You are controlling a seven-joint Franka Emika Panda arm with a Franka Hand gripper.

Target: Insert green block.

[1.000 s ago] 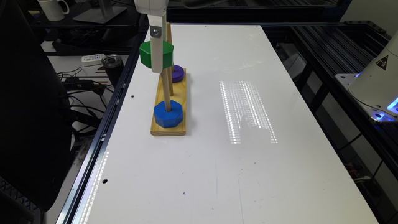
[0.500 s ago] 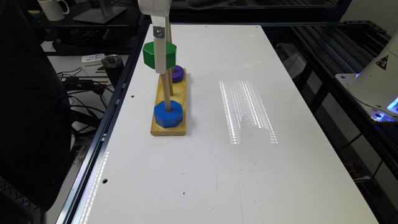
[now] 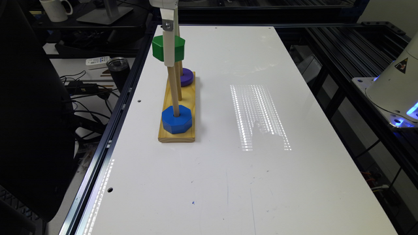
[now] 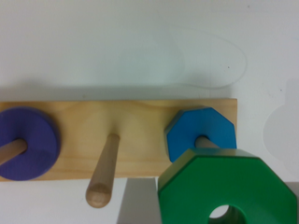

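We see a white counter (image 3: 248, 169) carrying a wooden base (image 3: 176, 135) with three upright pegs in a row. On the peg at one end sits a blue octagonal block (image 3: 176, 119); on the peg at the far end, a purple disc (image 3: 186, 77). The middle peg (image 4: 103, 173) is bare.

The green block (image 3: 160, 47) hangs well above the base, held up by the pincer (image 3: 169, 60), whose white part crosses the block's front in the exterior view. We judge the pincer to be pinching the green block, since nothing else bears it. In the wrist view the block's centre hole lies below the blue block, off the base's long side, not over the bare peg's tip.

What could go wrong, in our judgement: the hole looks only a little wider than a peg, so a descent begun slightly off-centre would land the block's flat underside on the peg tip, tilting it in the grip or pushing the light base across the counter. Lowering over the wrong peg would stack it on the blue block instead.
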